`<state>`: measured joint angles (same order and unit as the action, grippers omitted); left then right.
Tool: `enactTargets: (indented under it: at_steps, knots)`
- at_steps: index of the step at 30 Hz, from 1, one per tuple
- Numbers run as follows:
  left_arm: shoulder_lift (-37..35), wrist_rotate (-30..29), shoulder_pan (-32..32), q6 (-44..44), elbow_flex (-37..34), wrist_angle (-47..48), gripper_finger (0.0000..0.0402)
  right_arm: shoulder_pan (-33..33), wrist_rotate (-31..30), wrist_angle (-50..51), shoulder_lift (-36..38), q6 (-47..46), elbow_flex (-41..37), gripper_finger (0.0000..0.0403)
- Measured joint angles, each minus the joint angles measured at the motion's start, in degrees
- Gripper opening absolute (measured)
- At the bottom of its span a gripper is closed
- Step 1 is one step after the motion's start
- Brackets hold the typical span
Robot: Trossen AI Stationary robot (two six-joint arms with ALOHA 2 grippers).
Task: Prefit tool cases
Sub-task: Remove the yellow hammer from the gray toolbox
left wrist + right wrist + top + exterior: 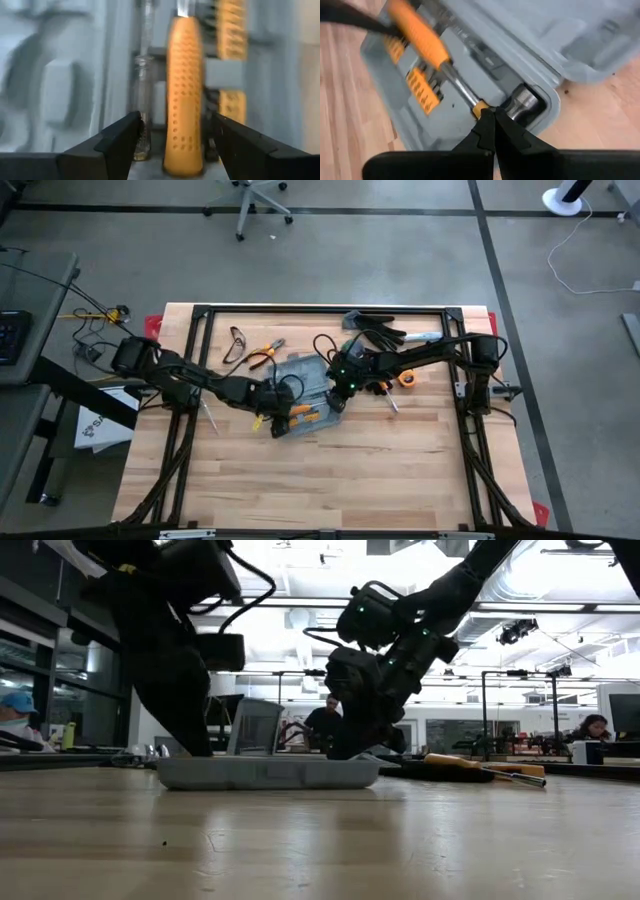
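The grey-blue tool case (305,385) lies open in the middle of the table, its moulded tray (445,115) up and its lid (580,35) beside it. A screwdriver with an orange dotted handle (185,90) lies slanted over the tray. My left gripper (176,120) stands open over the case's near left part (272,418), one finger on each side of that handle with a gap on both sides. My right gripper (492,112) is shut at the screwdriver's other end, on the case's right part (340,395). My right gripper's shut fingertips (487,122) meet the small orange piece (480,107) at the end of the screwdriver's metal shaft, next to a socket (522,102) in the tray's corner. The fingers slant down from the table's right. Whether they pinch it or only press on it, I cannot tell.
Pliers (262,356) and safety glasses lie at the far left of the case, black gloves (375,330) at the far right. An orange tool (405,378) and loose screwdrivers (392,405) lie beside the case. A black frame (320,308) rims the table. People sit beyond the table.
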<state>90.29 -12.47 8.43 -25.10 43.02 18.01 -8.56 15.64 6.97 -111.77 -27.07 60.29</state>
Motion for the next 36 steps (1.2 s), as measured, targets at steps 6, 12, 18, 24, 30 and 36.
enactTargets:
  at_steps: [6, 12, 18, 24, 30, 36]
  knots:
    - [0.1, -2.3, -1.1, 4.4, -0.1, 0.6, 0.0214, 0.3, -0.2, -0.3, 0.0, -0.1, 0.0, 0.0]
    - [1.0, -7.2, -1.3, 12.2, -0.1, 1.2, 0.0186, 0.3, -0.7, -1.3, -0.1, -1.0, 0.0, 0.0]
    - [6.5, -10.8, -0.2, 25.6, 0.2, -1.6, 0.0184, 0.7, -2.1, -1.4, 0.0, -1.2, -0.1, 0.0]
    - [10.5, -18.3, 0.4, 31.4, 3.3, -1.3, 0.0183, 0.8, -3.2, -1.2, 0.0, -1.4, -0.2, 0.0]
    - [13.5, -20.9, 0.3, 29.9, 4.7, -0.8, 0.0154, 0.8, -3.9, -1.2, 0.0, -1.9, -0.2, 0.0]
    - [14.2, -19.1, -1.2, 21.6, 4.8, 0.3, 0.0068, 1.4, -6.3, -1.6, 0.1, -2.6, -0.1, 0.0]
